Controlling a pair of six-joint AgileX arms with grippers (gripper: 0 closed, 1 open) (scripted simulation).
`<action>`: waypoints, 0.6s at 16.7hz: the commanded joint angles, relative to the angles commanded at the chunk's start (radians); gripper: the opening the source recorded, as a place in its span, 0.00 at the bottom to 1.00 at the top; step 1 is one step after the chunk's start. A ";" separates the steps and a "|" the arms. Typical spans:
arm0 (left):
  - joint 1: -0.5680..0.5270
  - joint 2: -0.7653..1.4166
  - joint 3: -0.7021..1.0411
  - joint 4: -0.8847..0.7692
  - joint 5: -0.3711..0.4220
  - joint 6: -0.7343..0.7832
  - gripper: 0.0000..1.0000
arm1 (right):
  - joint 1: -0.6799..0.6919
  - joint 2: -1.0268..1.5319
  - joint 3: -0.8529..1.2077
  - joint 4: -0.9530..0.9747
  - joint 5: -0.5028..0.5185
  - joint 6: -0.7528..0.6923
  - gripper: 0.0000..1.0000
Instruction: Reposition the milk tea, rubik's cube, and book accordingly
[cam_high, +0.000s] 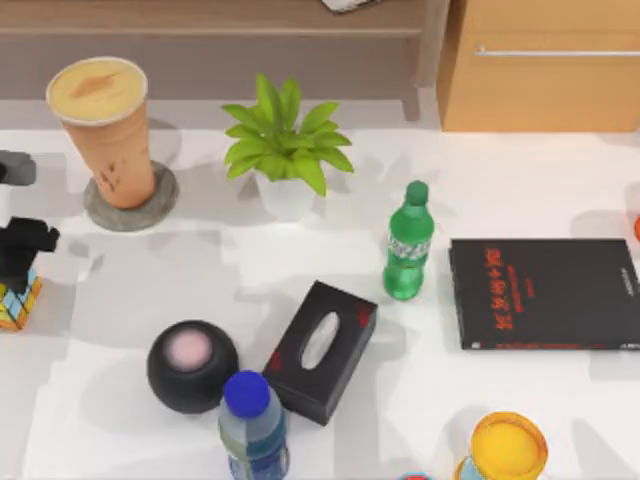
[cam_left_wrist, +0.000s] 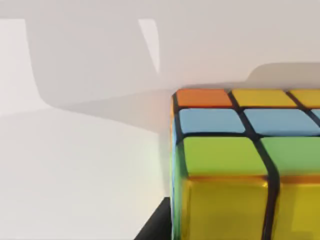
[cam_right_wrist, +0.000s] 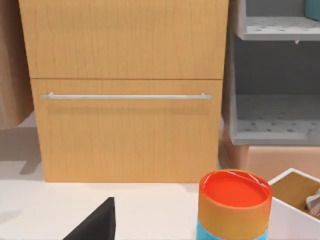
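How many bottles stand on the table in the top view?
2. A green bottle stands right of centre, between the plant and the black book. A blue-capped bottle stands at the near edge, beside the black sphere. Others may sit outside the frame.

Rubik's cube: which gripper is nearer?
Left. The left gripper sits right over the rubik's cube at the table's left edge; the right arm is off on the table's right side.
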 joint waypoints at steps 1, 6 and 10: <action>0.000 0.000 0.000 0.000 0.000 0.000 0.32 | 0.000 0.000 0.000 0.000 0.000 0.000 1.00; 0.000 0.000 0.000 0.000 0.000 0.000 0.00 | 0.000 0.000 0.000 0.000 0.000 0.000 1.00; 0.000 0.000 0.000 0.000 0.000 0.000 0.00 | 0.000 0.000 0.000 0.000 0.000 0.000 1.00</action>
